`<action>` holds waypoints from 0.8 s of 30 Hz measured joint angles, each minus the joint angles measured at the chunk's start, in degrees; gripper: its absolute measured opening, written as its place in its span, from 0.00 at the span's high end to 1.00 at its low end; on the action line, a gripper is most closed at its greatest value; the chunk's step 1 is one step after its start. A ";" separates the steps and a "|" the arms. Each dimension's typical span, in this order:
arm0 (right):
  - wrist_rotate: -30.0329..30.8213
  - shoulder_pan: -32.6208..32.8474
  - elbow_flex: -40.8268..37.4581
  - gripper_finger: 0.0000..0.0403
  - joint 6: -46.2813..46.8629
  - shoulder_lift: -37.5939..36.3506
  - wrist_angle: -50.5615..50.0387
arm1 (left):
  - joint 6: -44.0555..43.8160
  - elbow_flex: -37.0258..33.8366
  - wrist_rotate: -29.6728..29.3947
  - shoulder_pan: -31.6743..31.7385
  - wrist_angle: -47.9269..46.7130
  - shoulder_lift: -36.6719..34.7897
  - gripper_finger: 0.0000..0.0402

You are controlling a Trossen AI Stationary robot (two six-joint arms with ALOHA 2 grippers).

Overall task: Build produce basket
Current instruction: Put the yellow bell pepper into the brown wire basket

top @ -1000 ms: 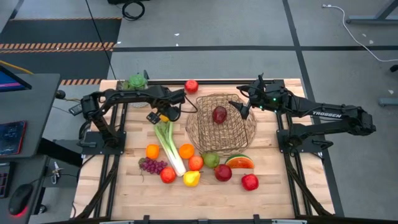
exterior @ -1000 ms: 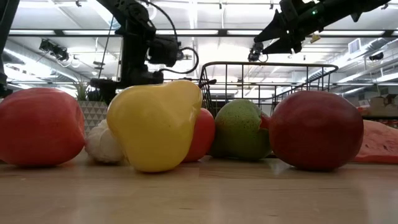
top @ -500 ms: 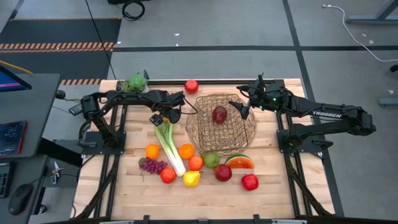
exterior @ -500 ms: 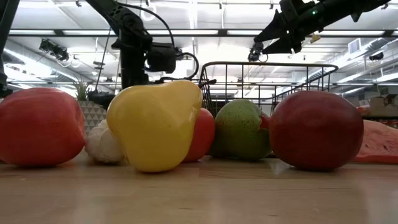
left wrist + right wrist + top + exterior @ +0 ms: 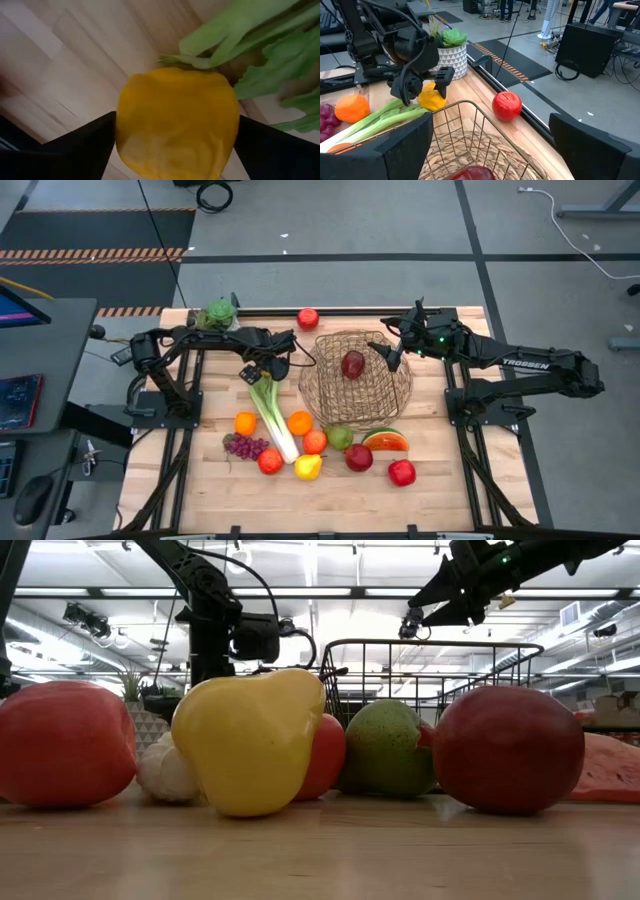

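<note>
Left gripper (image 5: pixel 256 370): lowered at the leafy top of the leek, on the table just left of the basket; its fingers (image 5: pixel 443 76) are spread on either side of the yellow pepper. Whether the pads are pressing it cannot be told.
Yellow pepper (image 5: pixel 176 122): seen between the two dark fingers in the left wrist view, resting on the wooden table (image 5: pixel 450 480), with the leek's green leaves just beside it.
Right gripper (image 5: pixel 385 350): held above the right rim of the basket, fingers wide apart, nothing between them.
Basket (image 5: pixel 385 395): placed at the middle of the table, toward the right; one dark red apple (image 5: pixel 353 364) lies inside it.
Leek (image 5: pixel 272 412): laid on the table left of the basket, white end toward the front.
Other produce: grapes (image 5: pixel 246 446), oranges, a green mango, a pear (image 5: pixel 340 437), a watermelon slice (image 5: pixel 385 442) and red apples are grouped in front of the basket; one more red apple (image 5: pixel 308 318) sits at the far edge.
Potted plant (image 5: pixel 218 312): set at the far left corner.
</note>
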 joint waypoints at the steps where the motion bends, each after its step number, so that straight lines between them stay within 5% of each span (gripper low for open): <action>1: -0.02 0.00 0.00 0.01 0.00 0.00 0.01 | -0.01 0.00 -0.01 0.00 0.03 0.00 0.10; 8: -0.02 0.00 0.00 0.01 0.00 0.00 0.01 | -1.38 0.02 -1.90 -0.42 0.05 0.00 0.21; 18: -0.02 -0.02 0.00 0.01 -0.01 0.00 -0.01 | -10.49 3.04 -23.93 -4.71 -0.98 -0.07 0.22; 24: -0.02 -0.01 0.00 0.01 -0.25 -0.02 -0.03 | -22.81 11.44 -24.94 -9.35 -6.19 -0.11 0.22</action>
